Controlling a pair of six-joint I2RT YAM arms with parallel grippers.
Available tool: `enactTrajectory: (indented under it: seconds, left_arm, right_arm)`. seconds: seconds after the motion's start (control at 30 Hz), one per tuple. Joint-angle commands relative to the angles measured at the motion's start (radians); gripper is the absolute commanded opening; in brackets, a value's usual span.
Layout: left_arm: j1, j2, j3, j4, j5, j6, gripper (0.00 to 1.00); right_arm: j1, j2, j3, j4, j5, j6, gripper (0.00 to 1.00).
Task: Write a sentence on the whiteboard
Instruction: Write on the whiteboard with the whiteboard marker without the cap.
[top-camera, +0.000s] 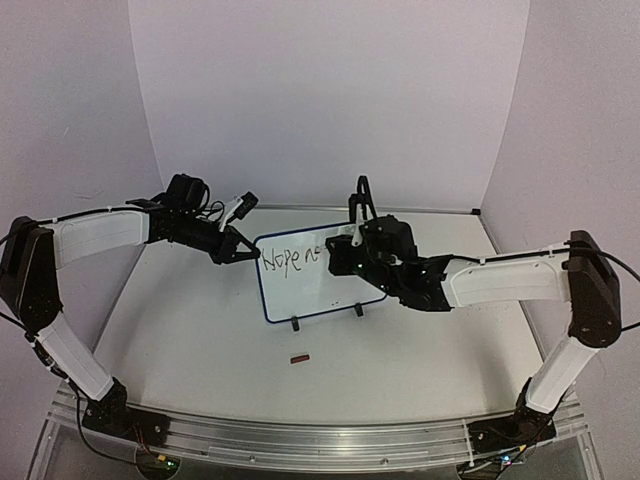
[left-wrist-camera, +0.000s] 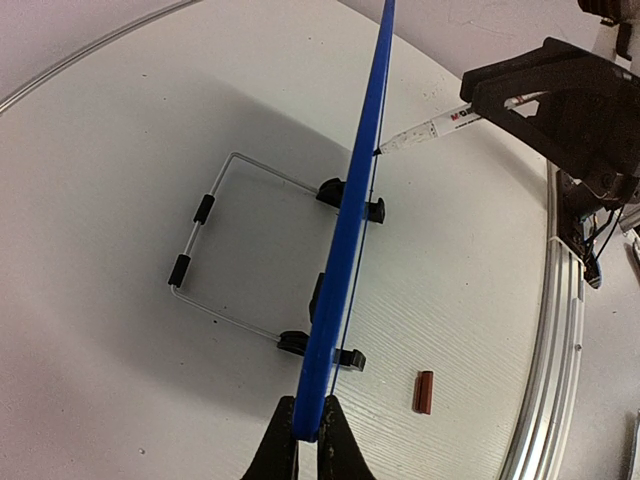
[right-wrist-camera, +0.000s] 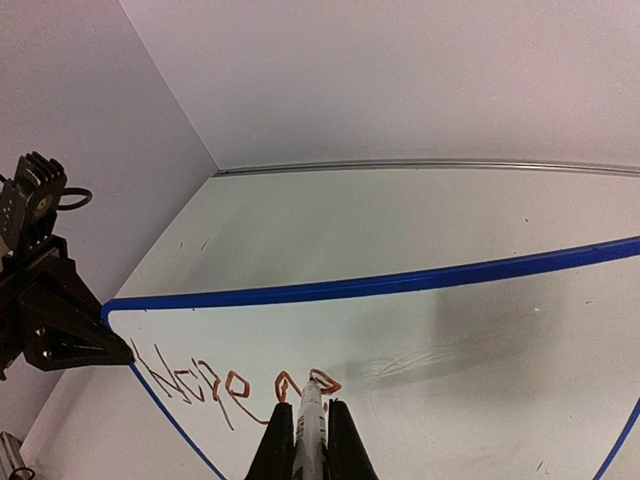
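The whiteboard (top-camera: 318, 285) stands upright on two black feet in mid-table, blue-framed. The sentence (top-camera: 292, 260) runs from its upper left and reads "Nope ne". My left gripper (top-camera: 247, 253) is shut on the board's upper left frame edge; in the left wrist view the blue frame (left-wrist-camera: 350, 215) runs edge-on up from my pinching left gripper (left-wrist-camera: 308, 403). My right gripper (right-wrist-camera: 311, 404) is shut on a white marker (right-wrist-camera: 309, 430), its tip touching the board (right-wrist-camera: 470, 330) at the last letter of the writing (right-wrist-camera: 200, 375). From above, the right gripper (top-camera: 347, 252) covers the board's right side.
A small brown marker cap (top-camera: 298, 357) lies on the table in front of the board, also in the left wrist view as the cap (left-wrist-camera: 424, 391). A wire stand (left-wrist-camera: 205, 255) props the board from behind. The table's metal rail (left-wrist-camera: 560, 330) runs along the near edge.
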Motion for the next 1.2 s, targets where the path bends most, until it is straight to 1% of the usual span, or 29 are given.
enactTrajectory:
  seconds: [0.0, 0.33, 0.73, 1.0, 1.17]
  left_arm:
    - [-0.003, 0.005, -0.002, 0.001, -0.062, 0.033, 0.0]
    - [-0.003, 0.007, -0.002, 0.002, -0.062, 0.032, 0.0]
    - [-0.003, 0.006, -0.002, 0.001, -0.063, 0.034, 0.0]
    - [-0.003, -0.001, -0.002, -0.001, -0.063, 0.034, 0.0]
    - [-0.003, -0.001, -0.002, -0.002, -0.068, 0.036, 0.0]
  right_arm:
    - [-0.005, 0.021, 0.0, -0.007, -0.003, 0.018, 0.0]
    - [-0.004, 0.031, -0.01, -0.026, -0.001, 0.022, 0.0]
    - [-0.005, 0.009, -0.033, -0.044, 0.052, 0.019, 0.0]
    - [-0.005, -0.032, -0.038, -0.038, 0.07, 0.003, 0.0]
    - [-0.005, -0.087, -0.059, -0.012, 0.038, -0.006, 0.0]
